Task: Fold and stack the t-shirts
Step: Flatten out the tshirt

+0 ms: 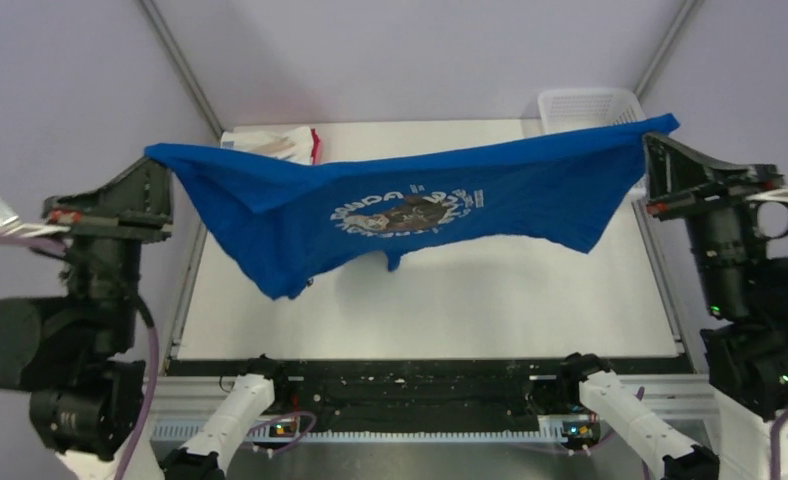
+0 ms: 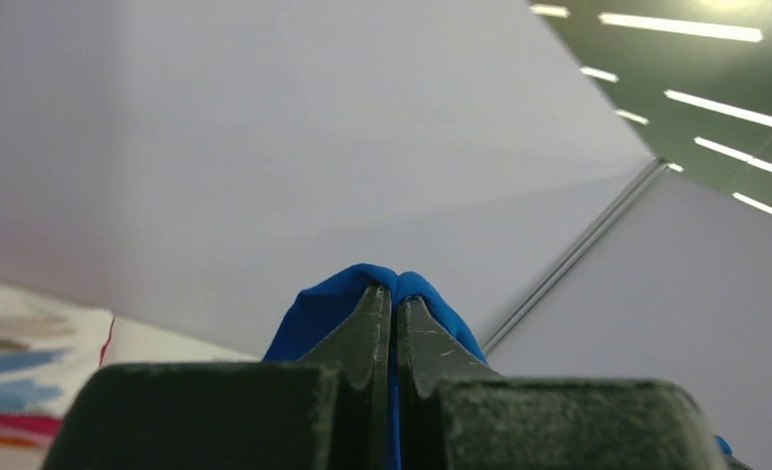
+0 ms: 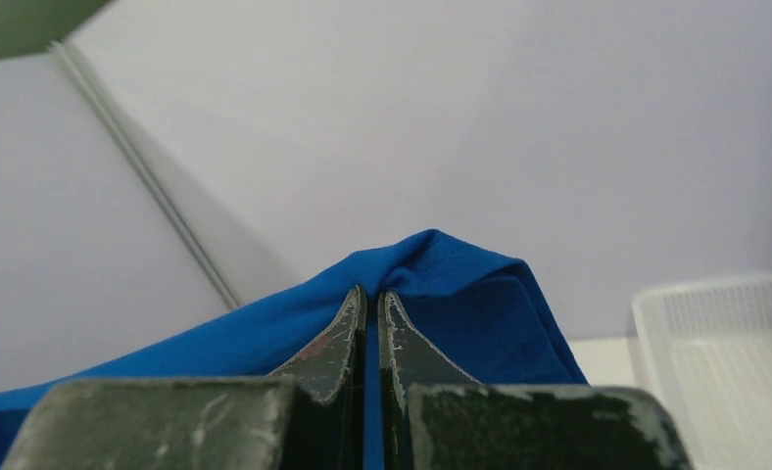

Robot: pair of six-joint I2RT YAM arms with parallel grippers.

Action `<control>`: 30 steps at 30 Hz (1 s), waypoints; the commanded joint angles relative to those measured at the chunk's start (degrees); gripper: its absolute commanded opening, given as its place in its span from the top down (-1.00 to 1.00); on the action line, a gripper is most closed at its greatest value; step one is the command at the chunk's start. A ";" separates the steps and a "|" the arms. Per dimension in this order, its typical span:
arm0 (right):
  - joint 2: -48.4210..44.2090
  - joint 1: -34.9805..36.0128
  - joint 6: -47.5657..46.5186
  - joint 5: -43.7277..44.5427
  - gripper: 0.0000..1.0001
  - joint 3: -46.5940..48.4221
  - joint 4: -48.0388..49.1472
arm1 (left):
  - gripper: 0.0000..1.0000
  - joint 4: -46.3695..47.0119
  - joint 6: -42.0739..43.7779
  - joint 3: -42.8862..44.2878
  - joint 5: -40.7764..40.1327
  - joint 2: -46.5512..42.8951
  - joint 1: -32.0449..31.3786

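We hold the blue t-shirt (image 1: 530, 185) stretched in the air over the desk (image 1: 490, 300) — left pincer (image 2: 394, 299) clamped on one corner, right pincer (image 3: 372, 299) clamped on the other, middle sagging.

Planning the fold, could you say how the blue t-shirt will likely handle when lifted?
Probably floppy: the blue t-shirt sags between the left claw and right claw. Likely light, since pinched edges alone carry it. Its loose lower corner may swing.
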 commanded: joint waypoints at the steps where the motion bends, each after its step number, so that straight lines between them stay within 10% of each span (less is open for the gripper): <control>1: 0.95 -0.23 -2.02 -8.11 1.00 10.45 -3.20 | 1.00 1.32 4.29 11.82 1.11 1.03 0.16; 15: -0.12 -0.25 -0.61 -11.75 1.00 11.53 -2.88 | 1.00 2.00 8.70 16.22 2.77 6.54 0.20; 30: 13.29 -0.42 1.10 16.10 1.00 -30.36 15.70 | 1.00 20.27 13.50 -13.89 -0.72 38.84 0.20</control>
